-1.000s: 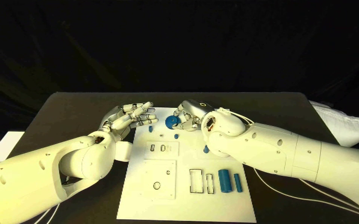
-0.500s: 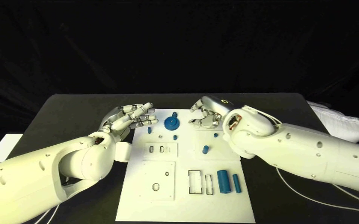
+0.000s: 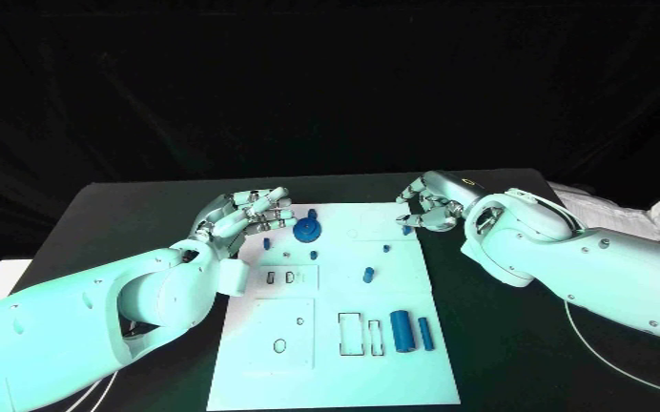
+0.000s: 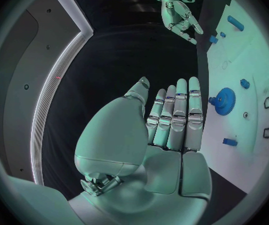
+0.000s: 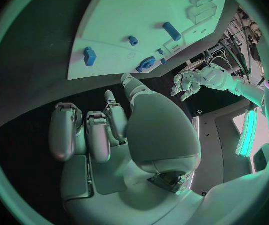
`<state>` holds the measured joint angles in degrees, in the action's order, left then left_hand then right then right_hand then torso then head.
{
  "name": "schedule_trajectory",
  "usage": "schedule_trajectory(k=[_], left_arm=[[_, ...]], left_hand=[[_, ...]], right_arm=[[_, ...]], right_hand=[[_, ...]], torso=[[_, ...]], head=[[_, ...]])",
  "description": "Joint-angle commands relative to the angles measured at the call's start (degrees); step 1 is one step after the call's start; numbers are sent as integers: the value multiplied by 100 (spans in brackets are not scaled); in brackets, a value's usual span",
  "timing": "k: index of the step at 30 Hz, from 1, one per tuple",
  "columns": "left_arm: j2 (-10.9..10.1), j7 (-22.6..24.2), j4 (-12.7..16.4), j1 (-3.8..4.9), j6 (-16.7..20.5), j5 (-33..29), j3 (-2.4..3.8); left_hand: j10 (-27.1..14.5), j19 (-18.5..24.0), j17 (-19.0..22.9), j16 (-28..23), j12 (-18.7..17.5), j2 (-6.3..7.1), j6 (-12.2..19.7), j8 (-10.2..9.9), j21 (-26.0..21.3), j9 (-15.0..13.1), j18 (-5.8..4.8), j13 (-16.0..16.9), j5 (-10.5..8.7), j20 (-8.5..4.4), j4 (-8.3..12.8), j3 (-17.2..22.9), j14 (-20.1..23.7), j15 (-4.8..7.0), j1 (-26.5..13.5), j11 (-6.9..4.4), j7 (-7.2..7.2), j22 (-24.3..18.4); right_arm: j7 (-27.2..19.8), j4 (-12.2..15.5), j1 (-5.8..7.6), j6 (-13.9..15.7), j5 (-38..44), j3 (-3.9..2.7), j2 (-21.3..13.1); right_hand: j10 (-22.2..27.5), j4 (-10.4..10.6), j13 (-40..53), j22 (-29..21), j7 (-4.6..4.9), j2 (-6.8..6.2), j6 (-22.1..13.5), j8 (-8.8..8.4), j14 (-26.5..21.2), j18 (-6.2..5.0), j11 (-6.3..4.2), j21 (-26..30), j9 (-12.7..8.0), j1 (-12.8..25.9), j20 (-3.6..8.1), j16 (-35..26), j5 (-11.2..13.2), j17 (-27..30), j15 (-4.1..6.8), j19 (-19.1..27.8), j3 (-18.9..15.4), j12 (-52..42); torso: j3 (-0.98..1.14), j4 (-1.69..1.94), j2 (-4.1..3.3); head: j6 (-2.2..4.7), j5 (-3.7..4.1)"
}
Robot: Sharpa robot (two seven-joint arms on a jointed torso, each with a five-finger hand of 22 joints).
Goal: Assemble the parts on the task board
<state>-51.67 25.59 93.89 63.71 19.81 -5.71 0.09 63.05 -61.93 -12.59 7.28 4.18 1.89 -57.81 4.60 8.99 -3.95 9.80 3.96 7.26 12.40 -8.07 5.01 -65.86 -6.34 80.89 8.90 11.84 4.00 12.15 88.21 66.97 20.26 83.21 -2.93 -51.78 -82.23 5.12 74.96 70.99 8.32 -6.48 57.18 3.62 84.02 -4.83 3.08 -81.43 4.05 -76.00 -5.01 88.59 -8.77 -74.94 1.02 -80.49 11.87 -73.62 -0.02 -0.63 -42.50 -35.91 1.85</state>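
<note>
Beside the task board (image 3: 344, 336), the left hand (image 3: 248, 214) and right hand (image 3: 433, 204) hold nothing, the left's fingers straight and nearly together, the right's curled.

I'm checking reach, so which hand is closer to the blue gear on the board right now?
Left. The left hand hovers at the board's edge just beside the blue gear; the right hand is off the opposite edge, farther away.

The left hand (image 3: 252, 212) hovers with fingers straight and together, holding nothing, by the task board's (image 3: 413, 355) far-left corner, while the right hand (image 3: 430, 204) hangs empty with fingers curled beside its far-right corner.
</note>
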Motion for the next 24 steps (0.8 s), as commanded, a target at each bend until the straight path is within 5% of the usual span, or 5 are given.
schedule_trajectory(k=[1, 24], left_arm=[[38, 37, -11, 2, -185, 35, 3], [60, 33, -66, 0, -188, 39, 3]], left_hand=[[-27, 44, -2, -23, -15, -67, 13, -25, -30, 5, 48, -2, -19, -10, 40, 5, 28, 5, 0, 14, 35, -6], [-28, 45, -3, -25, -16, -70, 14, -26, -32, 5, 48, -1, -19, -9, 42, 5, 28, 5, 0, 15, 36, -6]], right_arm=[[-554, -147, -32, -224, -116, 1, -25], [-840, -613, -262, -306, 14, 3, 91]], right_hand=[[-55, -45, 376, 34, -4, -19, -1, -4, 547, 103, 6, -22, -11, -52, 7, 30, -22, -1265, 6, -51, -4, -22], [-35, -49, 366, 44, 22, 10, -125, 2, 548, 104, 30, -31, -19, -109, -16, 34, 101, -1275, -19, -50, -45, 14]], torso=[[27, -12, 15], [36, -1, -8]], head=[[-14, 34], [-87, -21]])
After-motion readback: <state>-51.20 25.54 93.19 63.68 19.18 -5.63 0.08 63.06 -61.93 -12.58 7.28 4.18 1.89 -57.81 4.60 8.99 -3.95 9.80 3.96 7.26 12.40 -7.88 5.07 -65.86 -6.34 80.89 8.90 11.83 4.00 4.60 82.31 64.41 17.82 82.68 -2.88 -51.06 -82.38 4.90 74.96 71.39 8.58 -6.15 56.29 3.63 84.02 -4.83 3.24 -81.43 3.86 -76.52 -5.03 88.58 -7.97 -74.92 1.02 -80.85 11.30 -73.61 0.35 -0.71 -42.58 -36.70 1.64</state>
